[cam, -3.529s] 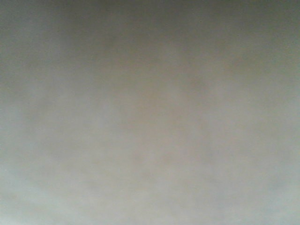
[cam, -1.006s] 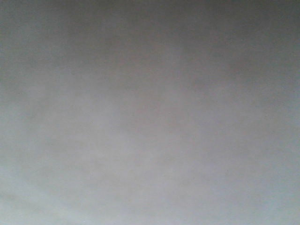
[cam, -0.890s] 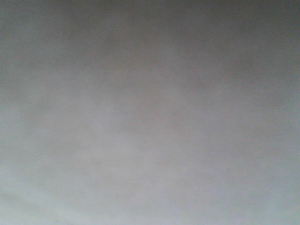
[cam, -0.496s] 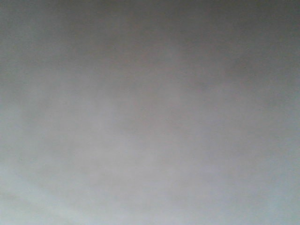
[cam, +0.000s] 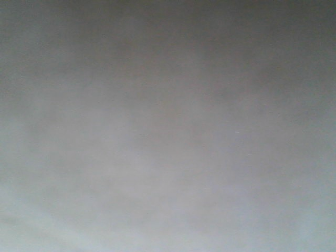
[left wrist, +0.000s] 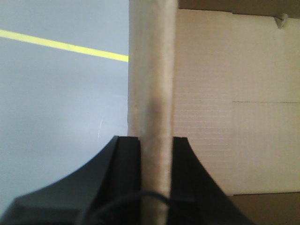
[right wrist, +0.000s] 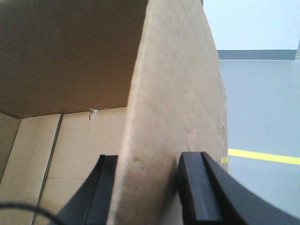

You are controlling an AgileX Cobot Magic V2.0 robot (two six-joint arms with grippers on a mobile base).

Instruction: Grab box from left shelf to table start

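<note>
Your left end effector is pinching an upright wall of the box. One black finger sits on the outer face and its partner on the inner face, with the cardboard edge rising straight up between them. Your right end effector is clamped the same way on another wall of the box, its jaws pressed against both faces.

The box's open inside lies to the right of the left grip and to the left of the right grip. You therefore appear to hold it by two opposite walls, which would share the weight and stop it swinging or twisting.

Outside each held wall you see grey floor with a yellow line across it, and on the right also a white wall beyond. No shelf and no worktop appear in either wrist view. My reading is that the box hangs in the air between the arms, off the shelf and not yet set down.

The front camera gives a flat grey blur with nothing resolvable. Something may sit very close to the lens, possibly the box itself, but I cannot tell.

Thin cardboard in a pinch can bend or slide, so move level and slowly until you find the worktop.
</note>
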